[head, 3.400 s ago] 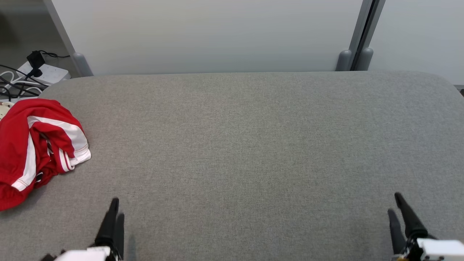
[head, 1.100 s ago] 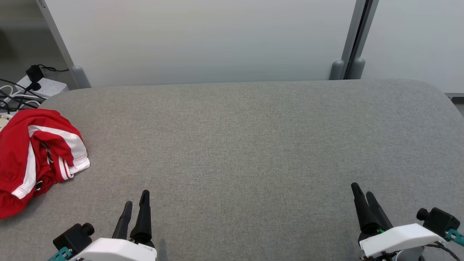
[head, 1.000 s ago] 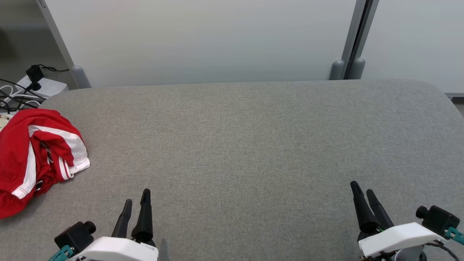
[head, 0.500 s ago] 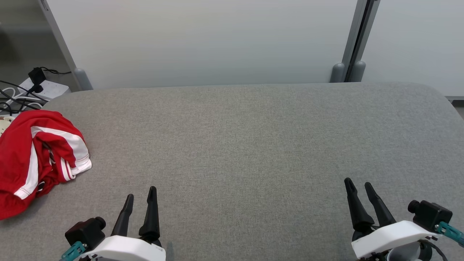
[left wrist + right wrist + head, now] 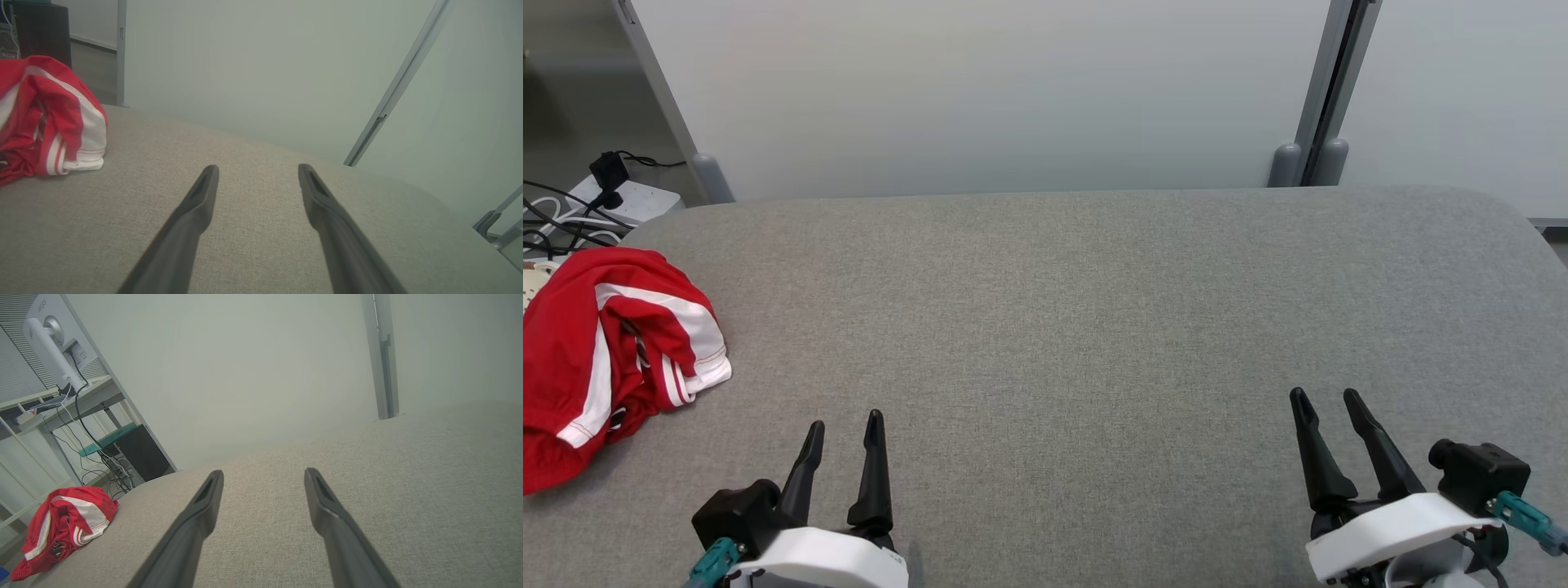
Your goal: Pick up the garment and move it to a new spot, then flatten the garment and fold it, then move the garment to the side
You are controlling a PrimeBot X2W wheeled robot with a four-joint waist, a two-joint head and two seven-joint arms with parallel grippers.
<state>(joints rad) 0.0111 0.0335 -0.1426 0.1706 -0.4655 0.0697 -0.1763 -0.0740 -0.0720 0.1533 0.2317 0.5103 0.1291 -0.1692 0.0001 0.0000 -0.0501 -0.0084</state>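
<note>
Grey fabric-covered counter [image 5: 1094, 310], with the crumpled red-and-white garment [image 5: 613, 343] heaped at its left edge, long axis running roughly near to far. The left gripper [image 5: 845, 420], wide and empty, has the garment ahead and to its left. The right gripper [image 5: 1323, 396], equally wide and empty, is well apart, so the left arm is judged nearer.

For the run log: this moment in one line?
garment: crumpled, left edge of table | left hand: open, empty | right hand: open, empty
</note>
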